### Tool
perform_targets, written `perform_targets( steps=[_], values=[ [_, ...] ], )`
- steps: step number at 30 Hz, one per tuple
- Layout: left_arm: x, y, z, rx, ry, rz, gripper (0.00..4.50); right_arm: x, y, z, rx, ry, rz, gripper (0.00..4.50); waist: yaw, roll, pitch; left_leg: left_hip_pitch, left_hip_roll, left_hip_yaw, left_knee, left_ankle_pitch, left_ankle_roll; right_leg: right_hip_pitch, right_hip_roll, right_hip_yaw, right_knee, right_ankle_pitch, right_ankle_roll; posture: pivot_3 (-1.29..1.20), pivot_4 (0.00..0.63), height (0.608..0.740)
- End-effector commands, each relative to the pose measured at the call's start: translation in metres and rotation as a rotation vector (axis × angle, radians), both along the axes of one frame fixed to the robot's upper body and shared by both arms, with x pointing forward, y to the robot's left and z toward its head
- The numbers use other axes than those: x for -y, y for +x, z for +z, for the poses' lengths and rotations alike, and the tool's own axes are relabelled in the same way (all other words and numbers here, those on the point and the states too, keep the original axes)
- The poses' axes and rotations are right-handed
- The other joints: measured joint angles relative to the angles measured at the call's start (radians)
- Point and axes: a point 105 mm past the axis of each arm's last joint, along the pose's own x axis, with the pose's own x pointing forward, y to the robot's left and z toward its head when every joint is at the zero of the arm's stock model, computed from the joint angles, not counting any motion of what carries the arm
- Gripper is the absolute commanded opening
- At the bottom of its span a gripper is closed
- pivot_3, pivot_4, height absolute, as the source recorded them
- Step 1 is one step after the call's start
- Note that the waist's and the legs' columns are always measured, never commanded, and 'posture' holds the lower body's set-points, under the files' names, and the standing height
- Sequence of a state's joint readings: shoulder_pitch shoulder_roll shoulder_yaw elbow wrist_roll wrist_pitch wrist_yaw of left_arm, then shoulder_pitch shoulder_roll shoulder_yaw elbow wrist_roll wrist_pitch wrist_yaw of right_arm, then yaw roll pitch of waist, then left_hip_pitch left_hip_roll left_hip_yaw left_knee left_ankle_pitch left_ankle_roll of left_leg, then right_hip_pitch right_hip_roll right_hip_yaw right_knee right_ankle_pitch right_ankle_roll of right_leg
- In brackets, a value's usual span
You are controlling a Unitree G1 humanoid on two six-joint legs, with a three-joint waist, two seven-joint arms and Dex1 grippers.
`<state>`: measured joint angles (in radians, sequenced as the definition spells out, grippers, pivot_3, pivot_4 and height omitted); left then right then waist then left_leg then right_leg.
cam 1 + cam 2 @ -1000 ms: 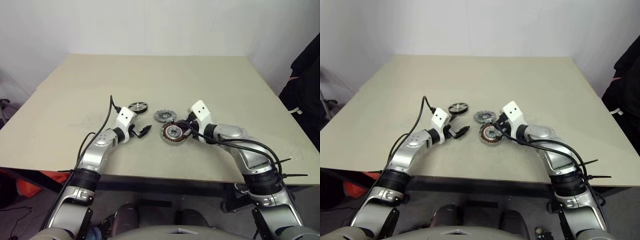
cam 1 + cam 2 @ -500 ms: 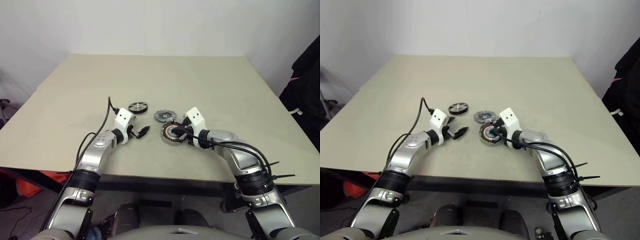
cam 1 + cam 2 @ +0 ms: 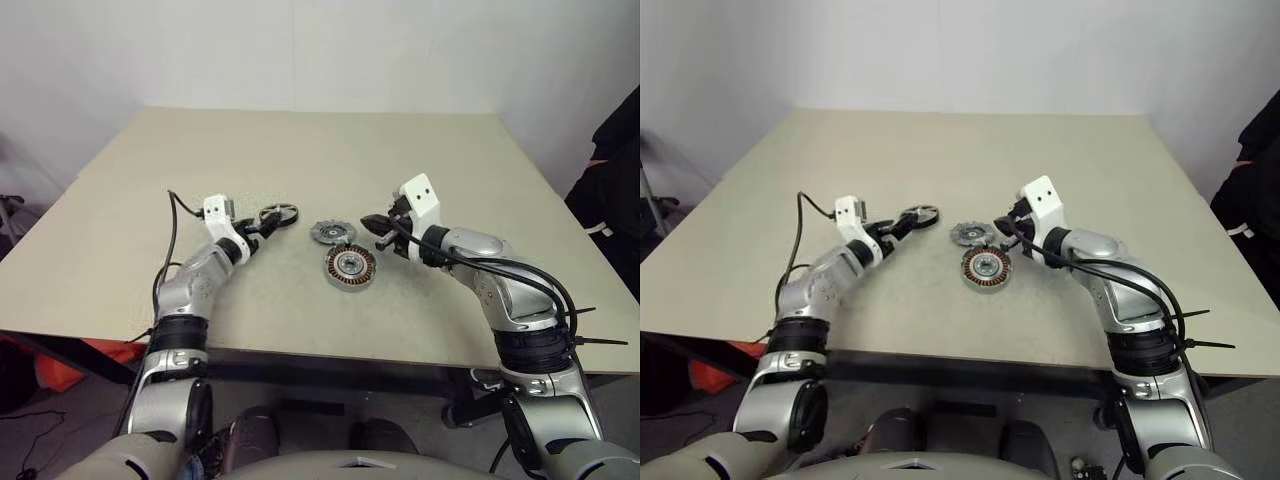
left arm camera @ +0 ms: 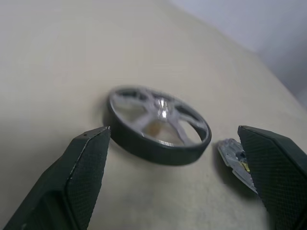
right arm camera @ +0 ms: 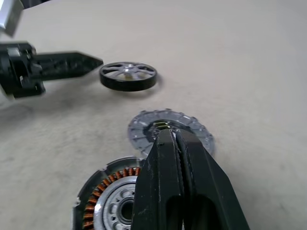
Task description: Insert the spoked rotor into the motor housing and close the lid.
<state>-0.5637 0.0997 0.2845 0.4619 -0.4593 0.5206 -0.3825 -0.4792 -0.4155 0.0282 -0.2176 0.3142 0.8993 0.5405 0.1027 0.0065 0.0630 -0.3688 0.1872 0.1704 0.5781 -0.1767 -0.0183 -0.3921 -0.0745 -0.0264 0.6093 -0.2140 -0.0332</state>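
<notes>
Left hand lining up on the spoked rotor.

The left hand [image 4: 172, 191] is spreading its fingers wide around the spoked rotor [image 3: 277, 214], flat on the counter [image 3: 320, 150], gripping nothing. The right hand [image 3: 381, 224] is hovering shut and empty above the motor housing [image 3: 349, 265], lid [image 3: 329, 233] alongside.

So the two head cams sit up high at the near edge of the table [image 3: 120, 220], tilted down and forward so you get nearly the whole top out to its far edge, both showing basically the same stuff from slightly offset spots. The left wrist cam is super low and close, looking across the surface at the spoked rotor [image 4: 158, 125], a bit blurry I think. The right wrist cam, also low, looks toward that same rotor past the toothed lid [image 5: 170, 132] and motor housing [image 5: 112, 203].
</notes>
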Motion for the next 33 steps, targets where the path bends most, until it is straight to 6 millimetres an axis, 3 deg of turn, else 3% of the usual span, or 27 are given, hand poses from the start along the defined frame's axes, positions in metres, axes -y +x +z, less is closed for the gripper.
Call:
perform_targets(
  steps=[1, 10, 15, 19, 22, 26, 31, 33],
  values=[
    [0.004, 0.006, -0.002, -0.059, -0.102, 0.009, 4.5, 0.003, 0.008, 0.017, 0.057, 0.029, -0.039, 0.02, -0.002, 0.0, 0.0, 0.0, 0.0, 0.0, 0.0, 0.0, 0.0, 0.0, 0.0, 0.0, 0.0, 0.0, 0.0, 0.0, 0.0, 0.74],
    [0.013, 0.016, -0.002, -0.16, -0.339, 0.054, 4.5, 0.01, 0.011, 0.017, 0.061, 0.027, -0.072, 0.02, 0.007, 0.0, 0.0, 0.001, -0.001, -0.001, 0.0, 0.0, 0.0, 0.002, 0.0, 0.0, 0.0, 0.0, 0.0, 0.0, 0.0, 0.74],
    [0.023, 0.024, -0.015, -0.27, -0.397, 0.103, 4.5, 0.008, 0.013, 0.018, 0.063, 0.034, -0.076, 0.02, 0.028, 0.0, 0.0, 0.002, -0.001, -0.002, 0.001, 0.0, 0.0, 0.004, 0.0, 0.0, -0.001, 0.0, 0.001, 0.0, 0.0, 0.74],
    [0.027, 0.027, -0.021, -0.319, -0.387, 0.128, 3.57, 0.008, 0.013, 0.012, 0.054, 0.028, -0.083, 0.0, 0.035, 0.0, 0.0, 0.004, -0.002, -0.003, 0.001, 0.0, 0.0, 0.006, -0.001, 0.0, -0.001, -0.001, 0.005, 0.0, 0.0, 0.74],
    [0.03, 0.027, -0.021, -0.321, -0.385, 0.106, 2.51, 0.01, 0.014, 0.012, 0.055, 0.03, -0.093, 0.0, 0.036, 0.0, 0.0, 0.004, -0.003, -0.009, 0.001, 0.0, 0.0, 0.007, -0.002, 0.0, -0.002, -0.002, 0.009, 0.0, 0.0, 0.74],
    [0.028, 0.026, -0.022, -0.313, -0.384, 0.098, 2.51, 0.014, 0.015, 0.013, 0.061, 0.026, -0.107, 0.0, 0.042, 0.0, 0.0, 0.003, -0.004, -0.013, 0.0, 0.001, -0.001, 0.006, -0.002, 0.0, -0.002, 0.001, 0.004, 0.0, 0.0, 0.74],
    [0.027, 0.023, -0.025, -0.33, -0.386, 0.093, 1.33, 0.021, 0.016, 0.017, 0.076, 0.016, -0.133, 0.0, 0.046, 0.0, 0.0, 0.001, -0.004, -0.013, 0.0, 0.0, -0.001, 0.006, -0.002, -0.001, -0.003, 0.001, 0.004, 0.0, 0.0, 0.74],
    [0.027, 0.022, -0.028, -0.337, -0.377, 0.095, 1.33, 0.024, 0.016, 0.019, 0.08, 0.013, -0.141, 0.0, 0.047, 0.0, 0.0, 0.002, -0.005, -0.014, 0.0, 0.0, -0.001, 0.006, -0.002, -0.001, -0.003, 0.001, 0.004, 0.0, 0.0, 0.74]
  ],
)
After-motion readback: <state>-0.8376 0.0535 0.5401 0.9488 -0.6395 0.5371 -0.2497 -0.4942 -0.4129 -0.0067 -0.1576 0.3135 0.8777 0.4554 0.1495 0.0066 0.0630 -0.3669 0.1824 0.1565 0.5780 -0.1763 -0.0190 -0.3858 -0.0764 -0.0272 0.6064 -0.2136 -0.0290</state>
